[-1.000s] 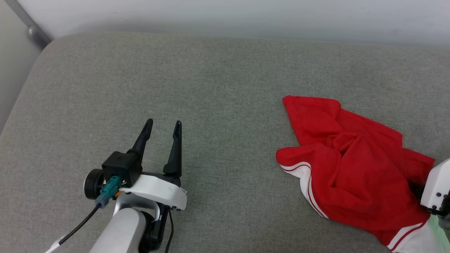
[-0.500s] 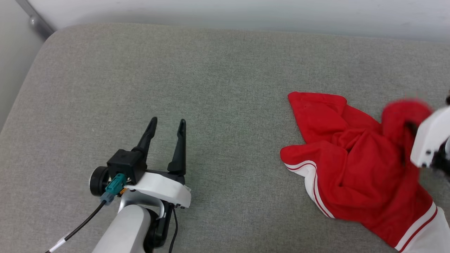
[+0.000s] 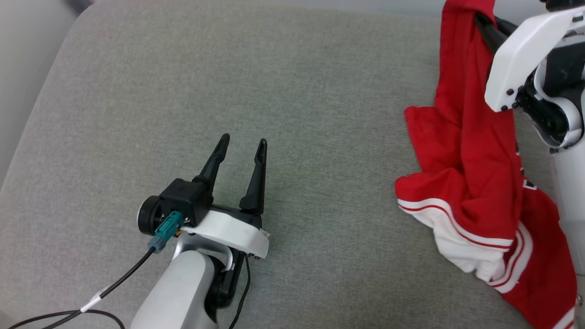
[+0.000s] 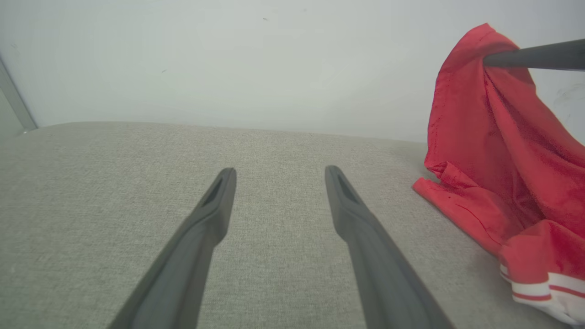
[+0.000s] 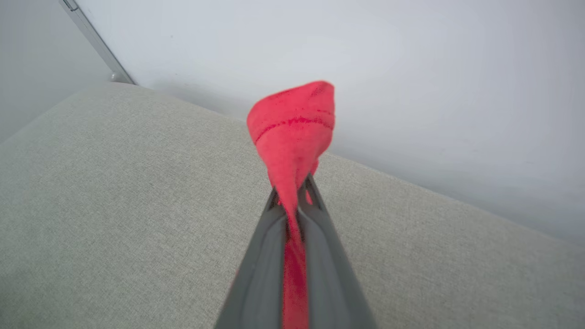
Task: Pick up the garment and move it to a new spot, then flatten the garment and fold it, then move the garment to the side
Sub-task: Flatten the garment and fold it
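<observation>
The garment is a red T-shirt with white, red-striped sleeves. It hangs from its top at the far right, its lower part still crumpled on the grey cushion. My right gripper is shut on a fold of its red fabric, high at the upper right. In the right wrist view that gripper pinches the garment, which bunches above the fingertips. My left gripper hovers open and holds nothing, well to the left. In the left wrist view my left gripper stands apart over bare cushion, with the garment at the right.
A wide grey cushion bears everything, with a rounded corner at the upper left. A pale wall runs behind it. A black cable trails from my left wrist at the lower left.
My right gripper has shut on the garment and lifted its edge up and away from the cushion. The camera has shifted, so the whole picture moved. My left gripper has stayed open.
</observation>
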You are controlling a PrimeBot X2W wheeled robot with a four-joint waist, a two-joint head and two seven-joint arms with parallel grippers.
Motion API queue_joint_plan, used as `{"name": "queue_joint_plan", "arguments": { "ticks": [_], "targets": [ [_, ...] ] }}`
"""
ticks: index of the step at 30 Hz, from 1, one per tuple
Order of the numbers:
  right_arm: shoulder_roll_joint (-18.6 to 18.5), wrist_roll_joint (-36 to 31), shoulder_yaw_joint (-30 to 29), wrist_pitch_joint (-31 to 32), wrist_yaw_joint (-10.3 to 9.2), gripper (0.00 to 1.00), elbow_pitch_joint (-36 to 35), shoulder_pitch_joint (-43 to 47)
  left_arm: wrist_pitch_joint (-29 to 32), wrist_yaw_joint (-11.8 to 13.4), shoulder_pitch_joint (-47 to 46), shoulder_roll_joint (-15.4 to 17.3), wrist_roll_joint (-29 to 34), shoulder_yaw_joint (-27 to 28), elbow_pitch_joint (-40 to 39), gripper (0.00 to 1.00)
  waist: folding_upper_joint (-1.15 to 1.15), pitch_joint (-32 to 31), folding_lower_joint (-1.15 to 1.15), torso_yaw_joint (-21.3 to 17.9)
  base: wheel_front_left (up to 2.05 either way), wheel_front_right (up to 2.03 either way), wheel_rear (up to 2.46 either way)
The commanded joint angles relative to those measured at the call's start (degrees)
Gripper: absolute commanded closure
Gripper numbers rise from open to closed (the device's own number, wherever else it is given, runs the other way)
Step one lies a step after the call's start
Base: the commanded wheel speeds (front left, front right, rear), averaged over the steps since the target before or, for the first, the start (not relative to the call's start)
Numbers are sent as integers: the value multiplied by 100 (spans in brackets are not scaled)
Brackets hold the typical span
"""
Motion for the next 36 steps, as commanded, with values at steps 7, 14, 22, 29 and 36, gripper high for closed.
{"name": "queue_joint_plan", "arguments": {
  "ticks": [7, 14, 22, 29, 36],
  "targets": [
    [-243, 171, 154, -636, -3, 100, 1810, -271, -45, -136, -249, -212, 76, -43, 87, 0, 0, 445, -1, 448, 0, 0, 0],
    [-339, 359, 347, -1183, -3, 0, 2701, -174, -50, -216, -184, -291, 177, 82, 151, 0, 0, 375, -1, 449, 0, 0, 0],
    [-505, 287, 821, -2062, -4, 0, 2542, 16, -41, -228, 109, -201, 221, 294, 258, 0, 0, -234, -1, 160, 0, 0, 0],
    [-617, 134, 615, -2824, -4, 0, 1885, 765, -21, -138, 505, -8, 203, 419, 314, 0, 0, -989, -1, -210, 0, 0, 0],
    [-338, -190, -186, -3096, -4, 0, 608, 2253, 138, 52, 929, 216, 97, 603, 120, 0, 0, -1463, -1, -643, 0, 0, 0]
  ]
}}
